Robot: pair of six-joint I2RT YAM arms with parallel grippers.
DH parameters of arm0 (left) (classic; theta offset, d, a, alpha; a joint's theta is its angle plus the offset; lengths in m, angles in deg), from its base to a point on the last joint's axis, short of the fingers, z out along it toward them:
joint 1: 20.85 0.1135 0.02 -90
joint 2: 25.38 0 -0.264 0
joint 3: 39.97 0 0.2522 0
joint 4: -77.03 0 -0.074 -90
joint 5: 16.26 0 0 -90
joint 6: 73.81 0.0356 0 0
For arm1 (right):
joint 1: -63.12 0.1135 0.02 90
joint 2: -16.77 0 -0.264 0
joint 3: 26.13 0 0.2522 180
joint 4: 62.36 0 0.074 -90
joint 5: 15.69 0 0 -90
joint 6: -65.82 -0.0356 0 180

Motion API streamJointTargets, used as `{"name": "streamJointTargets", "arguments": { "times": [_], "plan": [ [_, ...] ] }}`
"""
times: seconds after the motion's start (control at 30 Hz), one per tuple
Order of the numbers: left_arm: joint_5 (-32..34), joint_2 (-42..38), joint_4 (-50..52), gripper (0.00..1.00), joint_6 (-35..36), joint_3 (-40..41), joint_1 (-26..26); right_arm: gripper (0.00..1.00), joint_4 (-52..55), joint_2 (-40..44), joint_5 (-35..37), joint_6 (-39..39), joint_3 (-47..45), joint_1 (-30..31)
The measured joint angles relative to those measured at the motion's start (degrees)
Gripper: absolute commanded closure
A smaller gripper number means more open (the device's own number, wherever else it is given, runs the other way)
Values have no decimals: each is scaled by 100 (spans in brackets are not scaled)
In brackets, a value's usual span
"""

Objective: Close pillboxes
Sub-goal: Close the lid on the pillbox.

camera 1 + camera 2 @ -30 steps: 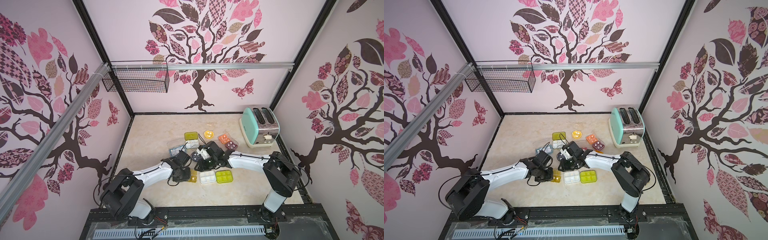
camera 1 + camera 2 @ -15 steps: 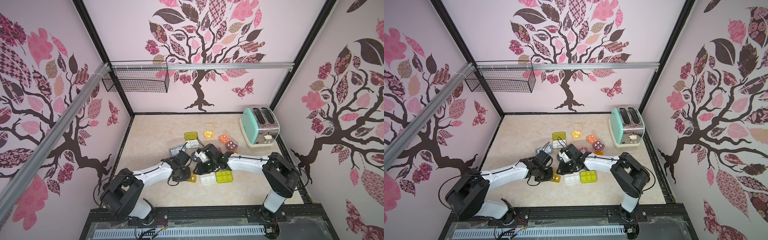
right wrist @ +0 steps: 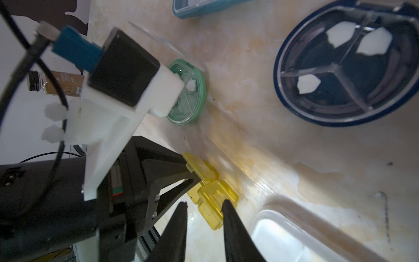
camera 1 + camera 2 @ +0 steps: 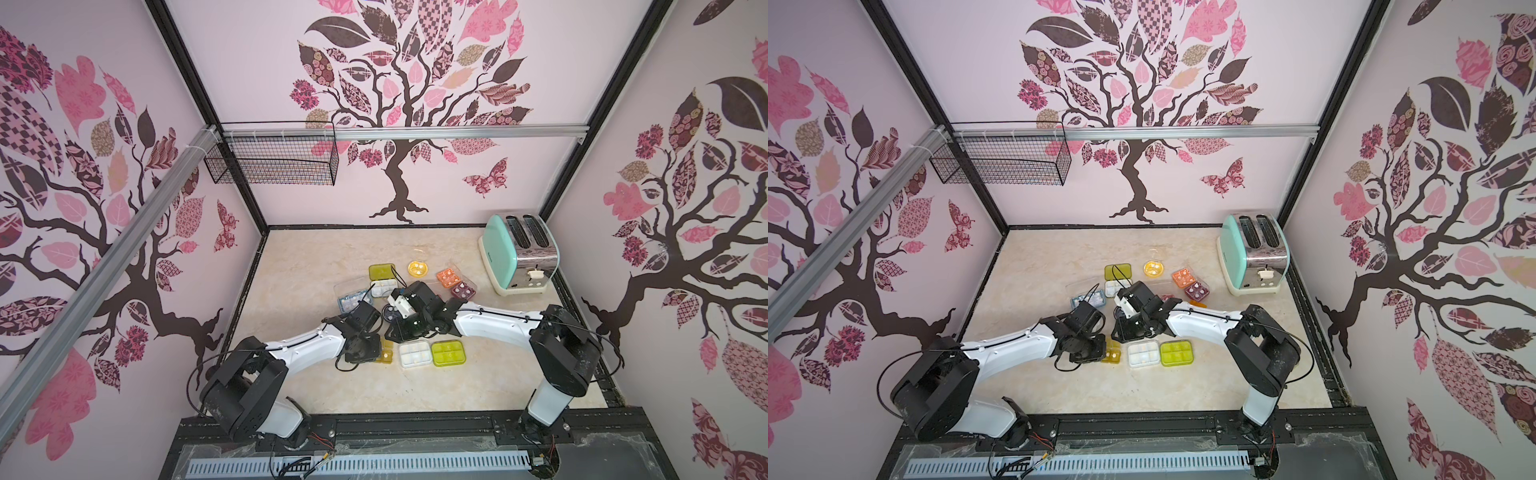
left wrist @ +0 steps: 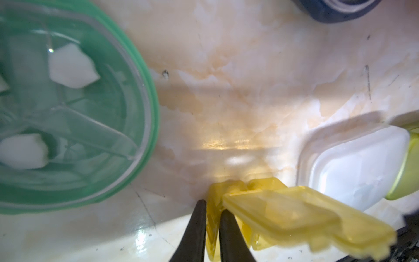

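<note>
White links [image 4: 307, 344], black joints [image 4: 245, 395], tapered black fingers [image 3: 231, 226].

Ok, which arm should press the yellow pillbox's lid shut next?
Right. The left gripper pinches the yellow pillbox by its edge, steadying it with the lid raised. The right gripper holds nothing and its jaws stand apart right at the box, so it can probably push the lid down.

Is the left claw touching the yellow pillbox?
Touching. In the left wrist view, the left claw pinches one edge of the yellow pillbox between its two black fingers, with no gap showing on either side.
</note>
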Motion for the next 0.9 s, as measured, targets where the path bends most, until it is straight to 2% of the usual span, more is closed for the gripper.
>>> {"name": "streamJointTargets", "arguments": {
  "times": [0.23, 0.9],
  "plan": [
    [2, 0, -2, 84, 0, 0, -2, 79, 57, -190, 24, 83, 116, 0],
    [37, 50, -90, 85, -15, 0, -7, 79, 249, 59, -208, 131, -127, 0]
  ]
}}
